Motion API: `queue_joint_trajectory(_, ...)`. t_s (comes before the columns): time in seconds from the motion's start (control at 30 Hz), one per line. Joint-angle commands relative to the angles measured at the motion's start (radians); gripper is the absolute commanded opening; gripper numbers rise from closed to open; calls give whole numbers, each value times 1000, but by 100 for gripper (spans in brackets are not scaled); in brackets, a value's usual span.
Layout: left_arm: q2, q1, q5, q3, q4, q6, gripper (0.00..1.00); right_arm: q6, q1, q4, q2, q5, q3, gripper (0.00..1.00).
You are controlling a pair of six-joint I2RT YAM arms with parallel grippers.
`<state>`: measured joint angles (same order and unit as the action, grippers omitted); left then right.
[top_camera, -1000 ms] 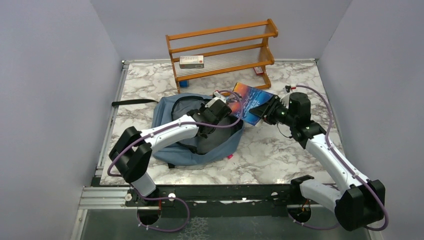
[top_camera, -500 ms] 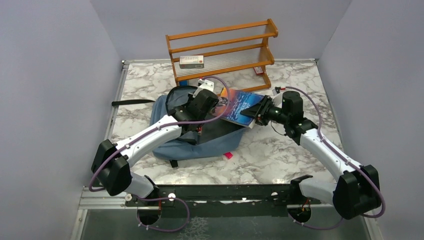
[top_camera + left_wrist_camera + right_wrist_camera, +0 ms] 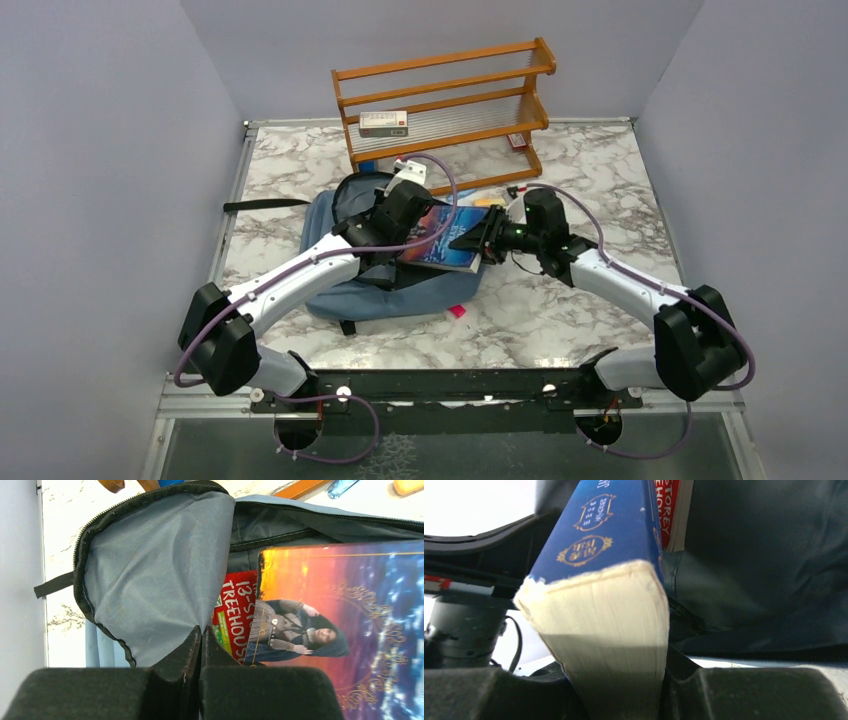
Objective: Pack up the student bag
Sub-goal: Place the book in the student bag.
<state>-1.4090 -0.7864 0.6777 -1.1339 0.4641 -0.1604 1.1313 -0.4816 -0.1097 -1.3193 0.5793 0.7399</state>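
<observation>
Pinching student bag [image 3: 150, 565] flap: left tool [image 3: 201, 632], above opening.

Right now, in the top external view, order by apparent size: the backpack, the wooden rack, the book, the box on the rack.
Wooden rack and blue backpack: about alike, and the left arm hides part of the backpack, so unranked.
Then the book.
Smallest, the box on the rack.

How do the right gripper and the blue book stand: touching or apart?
Touching. The right wrist view shows the blue book's page edge clamped between the right gripper's fingers, with no gap on either side.
</observation>
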Motion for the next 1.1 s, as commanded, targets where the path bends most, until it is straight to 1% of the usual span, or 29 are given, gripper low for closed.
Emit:
queue_joint_trajectory(0.0,72,4,-16,5,-92,-4,0,40,-30,-225,-36,79,80,1)
queue_joint_trajectory(0.23,127,4,-50,39,-130,1,0,82,-56,-355,-137,120,121,1)
queue_joint_trajectory(0.37,133,4,-64,48,-133,-2,0,119,-72,-447,-199,144,139,1)
queue_joint_trajectory(0.67,138,4,-77,42,-137,-18,0,91,-130,-472,-347,121,249,1)
queue_joint_trajectory(0.87,146,4,-84,40,-137,-29,0,110,-172,-540,-478,113,323,1)
queue_joint_trajectory(1.07,164,4,-84,45,-137,-41,0,114,-214,-571,-598,116,426,1)
